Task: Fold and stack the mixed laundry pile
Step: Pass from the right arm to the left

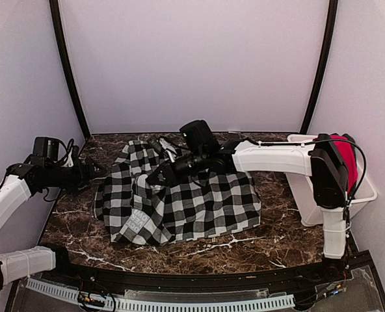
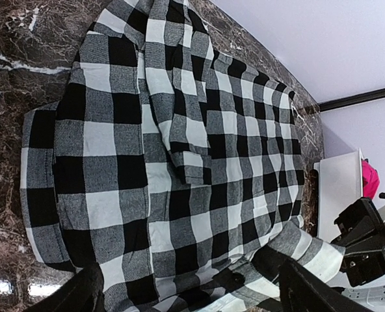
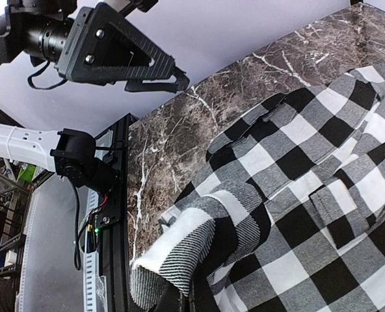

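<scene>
Checked garment (image 1: 192, 201), the black-and-white one, lies across the middle of the tabletop (image 1: 277, 240), opened out but rumpled. Loose folds ridge its back half, and a patch of white lettering (image 1: 137, 224) faces up near its front left corner. No edge looks squared and no clean fold shows, so I judge the folding to be at its very start.

The right gripper (image 1: 161, 172) reaches in from the right side and sits low on the cloth, left of the garment's centre and towards the back edge. Its jaws are closed. In the right wrist view a cuff or hem of the checked cloth rises in a bunch to where the fingers meet, so it appears to be pinching that fold.

The left gripper (image 1: 92, 172) hangs at the left edge of the tabletop, just beside the garment's left border and not touching it. Its fingers (image 2: 82, 292) stand wide apart with nothing between them.

The red garment (image 1: 344, 159) is not on the tabletop at all. It is heaped in the white bin (image 1: 306, 195) at the right edge, partly behind the right arm's elbow.

What is left, by my reading, is nearly everything: flattening and folding the checked piece, taking the red one out of the bin, folding it, and stacking the two.
</scene>
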